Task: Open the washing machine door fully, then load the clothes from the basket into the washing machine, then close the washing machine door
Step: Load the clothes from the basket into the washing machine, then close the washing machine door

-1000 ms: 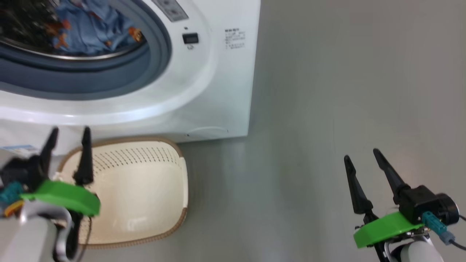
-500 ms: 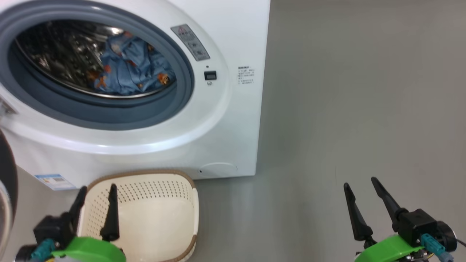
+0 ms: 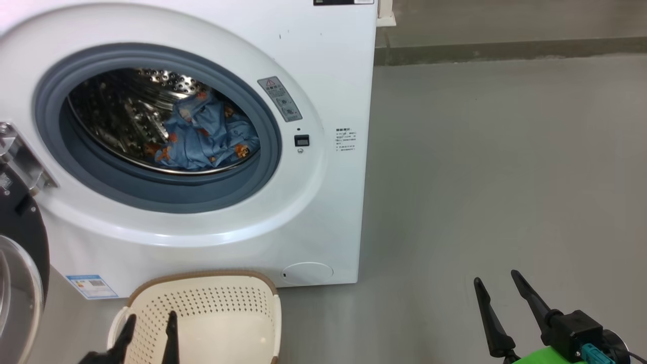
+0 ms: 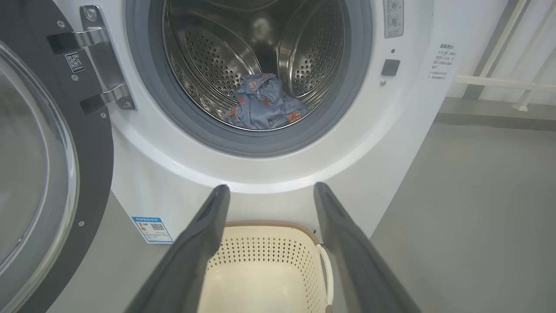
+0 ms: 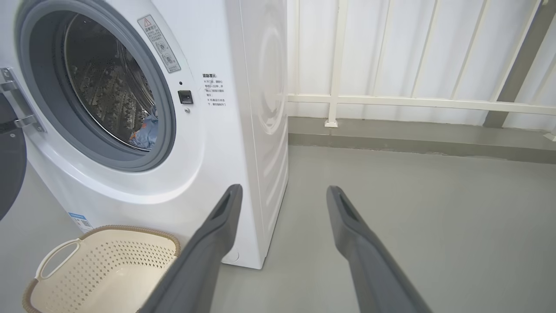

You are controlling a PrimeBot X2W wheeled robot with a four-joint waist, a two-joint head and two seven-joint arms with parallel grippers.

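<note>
The white washing machine [image 3: 333, 76] stands with its door [image 3: 17, 283] swung wide open to the left, glass bowl and metal hinge showing [image 4: 39, 143]. Light-blue clothes [image 3: 207, 139] with orange figures lie inside the steel drum [image 4: 265, 106]. On the floor in front sits the cream basket [image 3: 227, 313], and I see only bare plastic inside it [image 4: 265, 278]. My left gripper [image 3: 149, 323] hovers open over the basket's near-left part, holding nothing [image 4: 271, 191]. My right gripper [image 3: 498, 285] is open and empty over the floor, right of the machine [image 5: 282, 191].
Grey floor [image 3: 505, 177] stretches right of the machine. A low kerb and a white railing [image 5: 412, 102] run behind it. The open door takes up the space at the machine's left. A blue label [image 3: 91, 285] sits low on the machine front.
The head camera has tilted upward, so the machine and basket slid down the picture and the drum came fully into view. Both grippers sank toward the bottom edge, still open.
</note>
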